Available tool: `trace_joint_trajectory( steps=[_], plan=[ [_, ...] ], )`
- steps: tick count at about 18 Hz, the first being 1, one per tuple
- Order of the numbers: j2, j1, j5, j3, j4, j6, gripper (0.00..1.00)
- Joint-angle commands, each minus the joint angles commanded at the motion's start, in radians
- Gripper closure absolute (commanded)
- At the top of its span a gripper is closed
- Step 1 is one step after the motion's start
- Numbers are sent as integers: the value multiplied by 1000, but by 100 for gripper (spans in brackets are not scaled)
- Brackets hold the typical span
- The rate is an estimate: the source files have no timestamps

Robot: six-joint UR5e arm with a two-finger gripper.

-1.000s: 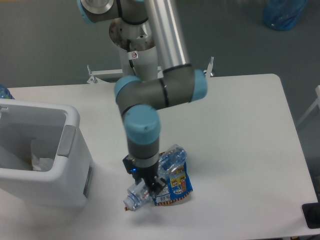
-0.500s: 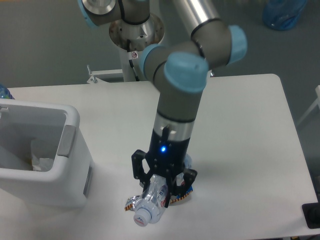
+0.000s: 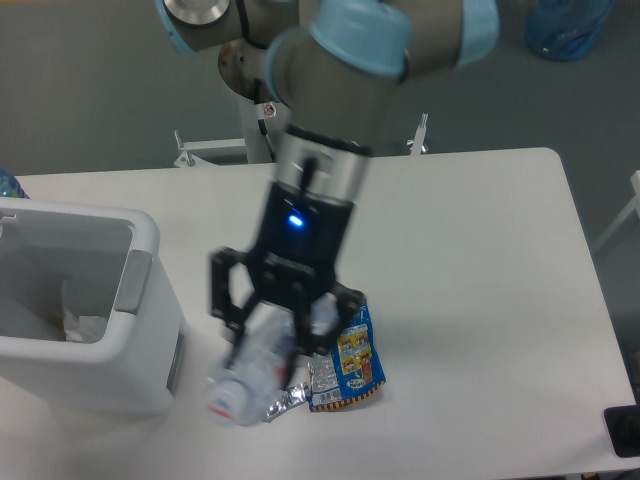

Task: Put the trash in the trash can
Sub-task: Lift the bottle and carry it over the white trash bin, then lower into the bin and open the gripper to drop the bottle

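My gripper (image 3: 283, 335) is lifted well above the table and is shut on the crushed clear plastic bottle (image 3: 245, 375), which hangs blurred with its cap end pointing down and left. Below it on the table lie the blue-and-silver foil snack wrapper (image 3: 352, 365) and, just to its left, the small crumpled silver foil scrap (image 3: 281, 404). The white trash can (image 3: 146, 243) stands at the left edge of the table, open at the top, with some pale scraps inside. The held bottle is to the right of the can, not over it.
A translucent blue water jug (image 3: 566, 25) sits on the floor at the top right. A black object (image 3: 623, 430) shows at the lower right corner. The arm's base column (image 3: 262, 110) rises behind the table's far edge.
The gripper kept hold of the bottle and lifted it off the table, moving up and left toward the can. The wrapper and foil scrap stayed on the table.
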Motion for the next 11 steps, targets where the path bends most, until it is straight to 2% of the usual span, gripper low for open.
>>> trace_joint_trajectory(
  steps=[3,8,11],
  plan=[
    [26,-52,3,0,0,-55,43],
    [57,-117,2,0,0,-74,44],
    [57,-181,3,-46,0,-81,43]
  ],
)
